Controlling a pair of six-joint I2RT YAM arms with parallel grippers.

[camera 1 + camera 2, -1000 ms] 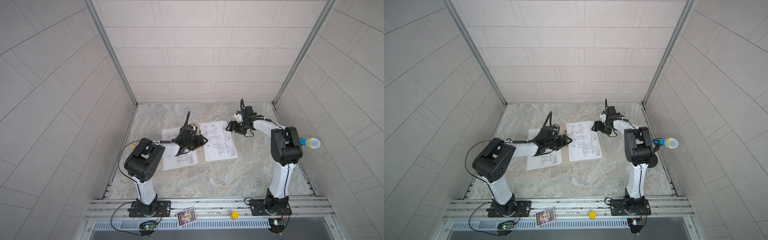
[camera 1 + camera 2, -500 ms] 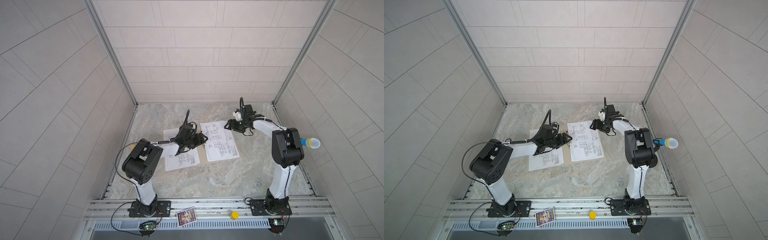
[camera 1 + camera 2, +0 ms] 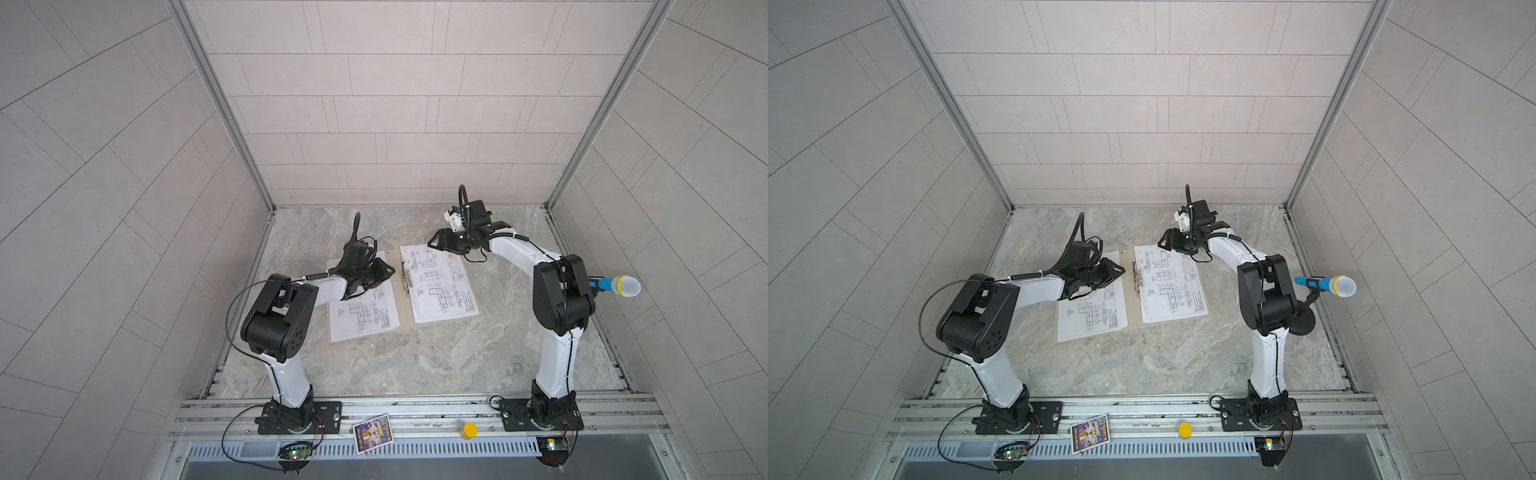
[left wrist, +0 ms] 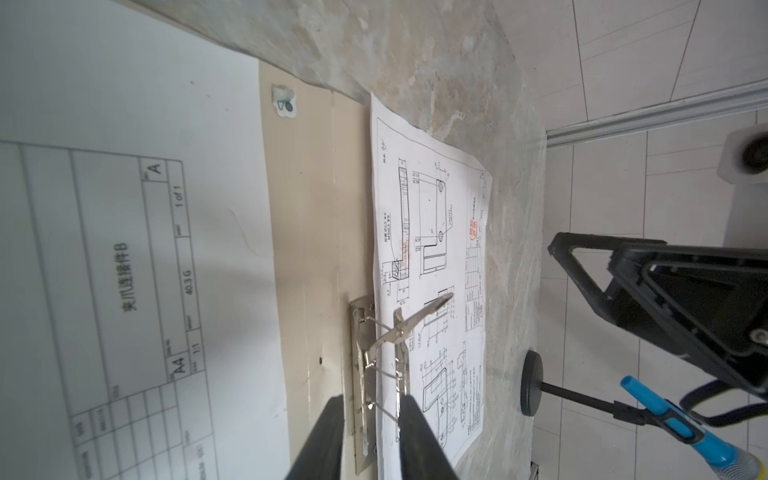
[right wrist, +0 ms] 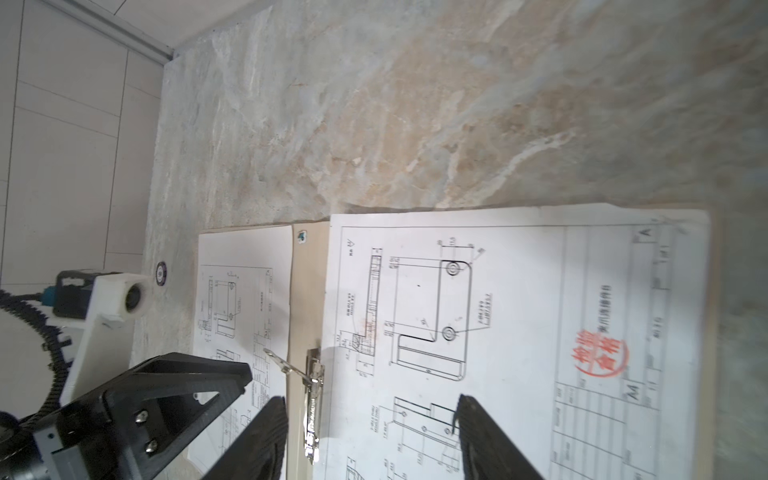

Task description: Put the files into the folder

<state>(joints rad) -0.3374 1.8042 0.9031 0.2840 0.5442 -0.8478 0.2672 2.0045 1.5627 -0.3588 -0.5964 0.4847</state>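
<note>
Folder (image 4: 307, 199), tan cardboard: our left gripper (image 4: 371, 405) narrow left of silver metal clip (image 4: 360, 332), hold unclear; right gripper (image 5: 370, 401) wide, empty; we should pinch squarely.

Folder (image 4: 307, 232) showing as matt tan cardboard, files (image 4: 432, 232) presenting as thin white paper, ring clip (image 4: 359, 353) gleaming as polished silver metal, tabletop (image 5: 415, 104) reading as smooth veined stone.

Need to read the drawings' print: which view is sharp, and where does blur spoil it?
Left wrist view: near sheet readable, softer nearest the lens. Right wrist view: stamped sheet sharp mid-page, smeared at its title block. In both top views, print too small.
</note>
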